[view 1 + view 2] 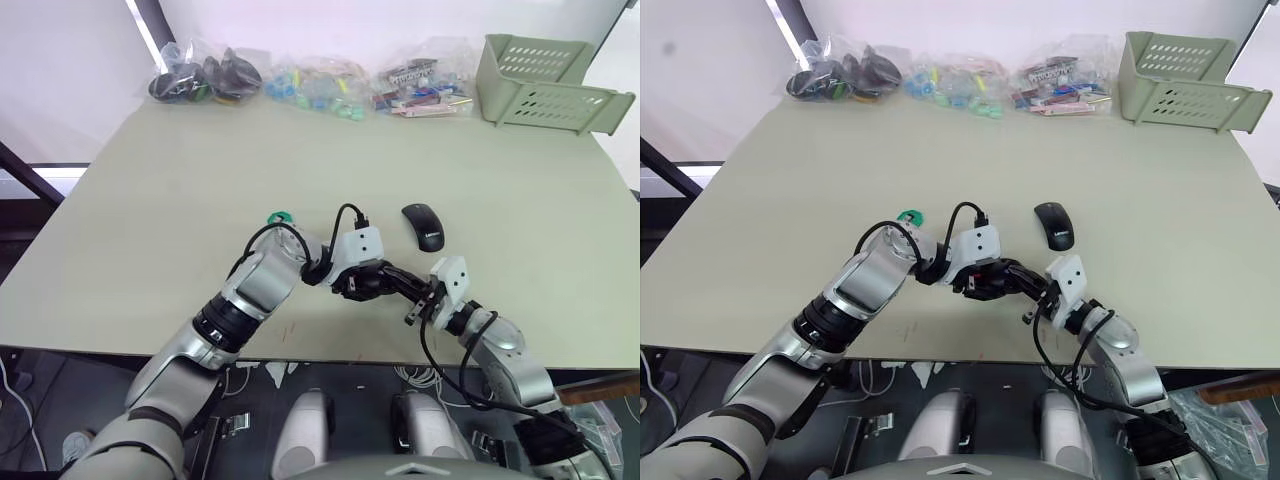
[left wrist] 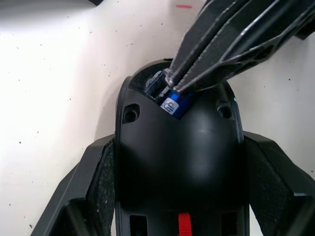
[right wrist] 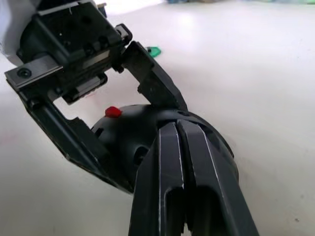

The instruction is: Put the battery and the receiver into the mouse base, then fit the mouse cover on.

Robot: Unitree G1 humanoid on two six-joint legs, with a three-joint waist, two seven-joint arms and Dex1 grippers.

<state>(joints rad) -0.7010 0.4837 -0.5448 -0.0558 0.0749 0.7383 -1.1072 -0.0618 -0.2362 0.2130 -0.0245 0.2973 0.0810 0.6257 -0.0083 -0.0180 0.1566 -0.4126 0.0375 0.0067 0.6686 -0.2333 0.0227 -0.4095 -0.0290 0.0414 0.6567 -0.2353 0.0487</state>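
Battery (image 2: 173, 105) sat partly in the mouse base (image 2: 179, 162) slot at frame centre, pressed by the tips of the closed right gripper (image 2: 173, 87) while the left gripper (image 2: 179, 196) clamped the base. Seating it apparently remained, needing a gentle downward push; the mouse cover (image 1: 423, 226) waited just above and right.

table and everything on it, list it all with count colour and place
table: 1, pale beige, under it all
mouse base: 1, black with red parts, near edge, clamped by left gripper
battery: 1, blue, in the base's open slot
mouse cover: 1, glossy black, just beyond the grippers
green disc: 1, by the left forearm
bags of parts: several, clear, far edge
basket: 1, pale green, far right corner
left gripper: holds base sides
right gripper: fingers together, tips at battery
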